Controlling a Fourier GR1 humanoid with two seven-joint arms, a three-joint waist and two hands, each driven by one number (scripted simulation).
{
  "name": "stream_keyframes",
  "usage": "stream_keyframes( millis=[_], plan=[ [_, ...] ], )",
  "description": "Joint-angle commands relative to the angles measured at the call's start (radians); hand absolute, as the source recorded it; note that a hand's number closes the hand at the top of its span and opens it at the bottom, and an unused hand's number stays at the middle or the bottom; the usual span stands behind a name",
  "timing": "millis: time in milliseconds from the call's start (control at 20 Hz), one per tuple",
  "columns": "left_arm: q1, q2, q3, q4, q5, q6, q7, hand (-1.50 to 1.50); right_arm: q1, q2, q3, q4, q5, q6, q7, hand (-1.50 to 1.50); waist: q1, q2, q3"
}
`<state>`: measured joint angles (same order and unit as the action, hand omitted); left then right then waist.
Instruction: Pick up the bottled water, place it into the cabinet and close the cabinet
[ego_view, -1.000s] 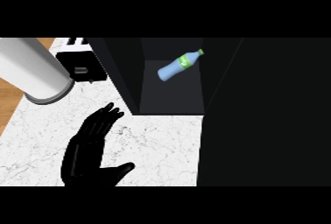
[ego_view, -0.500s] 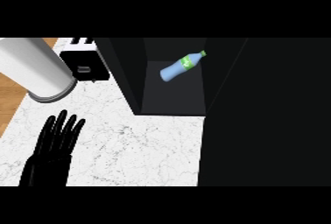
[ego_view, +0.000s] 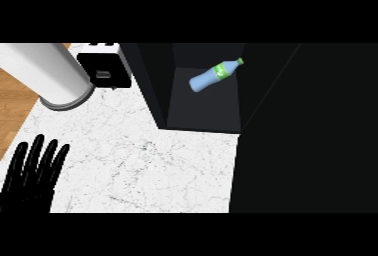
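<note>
The bottled water (ego_view: 214, 76), pale blue with a green label and cap, lies on its side inside the dark cabinet (ego_view: 203, 112), toward the back of its floor. The cabinet's opening faces the counter and its inside shows. My left hand (ego_view: 31, 176) is at the lower left over the white marble counter, fingers straight and spread, holding nothing and far from the bottle. My right hand shows nowhere. A large black surface (ego_view: 310, 135) fills the right side of the view; I cannot tell if it is the cabinet's door.
A tall white cylinder (ego_view: 46, 75) stands at the upper left on the counter's edge. A black toaster-like box (ego_view: 103, 70) sits beside it, against the cabinet's left wall. Wooden floor shows beyond the counter at the left.
My left hand has drawn back from the counter's middle toward the lower left corner. The bottle has stayed lying in the cabinet.
</note>
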<state>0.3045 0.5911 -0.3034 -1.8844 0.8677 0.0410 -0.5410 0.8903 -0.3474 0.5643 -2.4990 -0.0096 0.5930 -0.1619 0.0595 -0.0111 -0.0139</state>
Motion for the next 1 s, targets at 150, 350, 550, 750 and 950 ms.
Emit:
stream_keyframes(
  millis=[150,350,550,750,950],
  plan=[
    [0.045,0.073,0.066,-0.001,0.04,-0.099,-0.005,-1.5,-0.079,0.0,0.25,-0.091,0.047,0.029,0.121,1.5,0.052,0.016,-0.002],
    [0.058,0.085,0.071,-0.03,0.056,-0.132,-0.003,-1.5,-0.142,0.012,0.235,-0.05,0.043,-0.013,0.162,1.5,0.089,0.027,-0.002],
    [0.061,0.119,0.087,-0.037,0.07,-0.172,0.01,-1.5,-0.204,0.017,0.226,-0.017,0.024,-0.031,0.181,1.5,0.123,0.034,-0.004],
    [0.051,0.137,0.099,-0.032,0.074,-0.186,0.019,-1.5,-0.271,-0.007,0.205,-0.013,0.019,-0.022,0.21,1.5,0.149,0.043,-0.006],
    [0.049,0.15,0.111,-0.017,0.088,-0.213,0.024,-1.5,-0.338,-0.033,0.173,-0.005,0.03,-0.011,0.23,1.5,0.169,0.048,-0.011]
  ],
)
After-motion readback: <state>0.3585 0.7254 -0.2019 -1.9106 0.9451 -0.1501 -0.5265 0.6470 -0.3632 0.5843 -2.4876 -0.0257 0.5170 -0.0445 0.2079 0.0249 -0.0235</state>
